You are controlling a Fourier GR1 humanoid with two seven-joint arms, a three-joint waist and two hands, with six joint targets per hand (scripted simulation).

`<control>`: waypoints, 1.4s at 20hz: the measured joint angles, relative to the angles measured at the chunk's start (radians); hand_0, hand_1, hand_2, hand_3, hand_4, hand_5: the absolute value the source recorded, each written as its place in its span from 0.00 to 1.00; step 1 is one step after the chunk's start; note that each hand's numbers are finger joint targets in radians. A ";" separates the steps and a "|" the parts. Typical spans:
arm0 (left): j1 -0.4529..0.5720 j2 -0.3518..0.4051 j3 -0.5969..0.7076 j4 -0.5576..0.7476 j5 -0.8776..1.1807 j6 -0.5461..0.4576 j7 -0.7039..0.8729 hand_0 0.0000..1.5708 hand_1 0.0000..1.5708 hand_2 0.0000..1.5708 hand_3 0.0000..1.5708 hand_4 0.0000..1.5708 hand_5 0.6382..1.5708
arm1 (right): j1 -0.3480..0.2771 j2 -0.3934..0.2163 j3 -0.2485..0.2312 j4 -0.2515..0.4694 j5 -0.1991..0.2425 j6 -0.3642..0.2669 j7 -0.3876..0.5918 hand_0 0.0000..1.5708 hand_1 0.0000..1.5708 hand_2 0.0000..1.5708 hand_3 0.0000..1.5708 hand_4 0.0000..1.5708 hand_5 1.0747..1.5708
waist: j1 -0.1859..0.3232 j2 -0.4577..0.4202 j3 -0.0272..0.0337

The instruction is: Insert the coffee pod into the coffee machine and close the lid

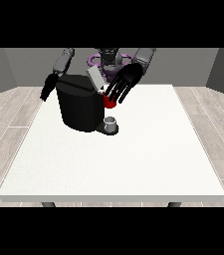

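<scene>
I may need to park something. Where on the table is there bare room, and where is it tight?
Bare: the table from the coffee machine to the near edge, and the view's right side. Tight: around the machine, where the hand at the view's right hovers over a red thing at the machine and a grey thing.

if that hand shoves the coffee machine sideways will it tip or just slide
Probably slide: the machine looks squat and wide-based, flat on the table. It likely is heavy for its size. A push high up, where the hand at the view's right is, seems likelier to swing its raised lid.
</scene>
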 measured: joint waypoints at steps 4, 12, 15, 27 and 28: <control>0.054 -0.058 -0.011 -0.015 0.011 -0.029 0.020 0.00 0.00 0.00 0.00 0.00 1.00 | 0.028 -0.010 -0.037 0.056 -0.020 -0.002 -0.019 0.00 0.00 0.00 0.00 0.00 1.00 | 0.068 -0.077 -0.0009; 0.230 -0.236 0.086 -0.046 0.179 -0.040 -0.006 0.00 0.00 0.00 0.00 0.27 1.00 | 0.177 -0.005 -0.062 0.121 -0.037 0.000 -0.059 0.00 0.00 0.00 0.00 0.00 1.00 | 0.186 -0.267 -0.0027; 0.311 -0.317 0.182 -0.038 0.306 -0.049 -0.025 0.00 0.00 0.00 0.00 0.00 1.00 | 0.219 -0.007 -0.075 0.128 -0.043 -0.004 -0.061 0.00 0.00 0.00 0.00 0.00 1.00 | 0.237 -0.337 -0.0040; 0.666 -0.463 0.291 -0.025 0.500 -0.107 -0.064 0.00 0.00 0.00 0.00 0.27 1.00 | 0.300 0.009 -0.041 0.036 -0.092 0.082 -0.050 0.00 0.00 0.00 0.00 0.00 1.00 | 0.361 -0.606 -0.0024; 0.687 -0.460 0.296 -0.025 0.506 -0.108 -0.068 0.00 0.00 0.00 0.00 0.26 1.00 | 0.294 0.016 -0.023 0.014 -0.095 0.097 -0.046 0.00 0.00 0.00 0.00 0.00 1.00 | 0.357 -0.614 -0.0026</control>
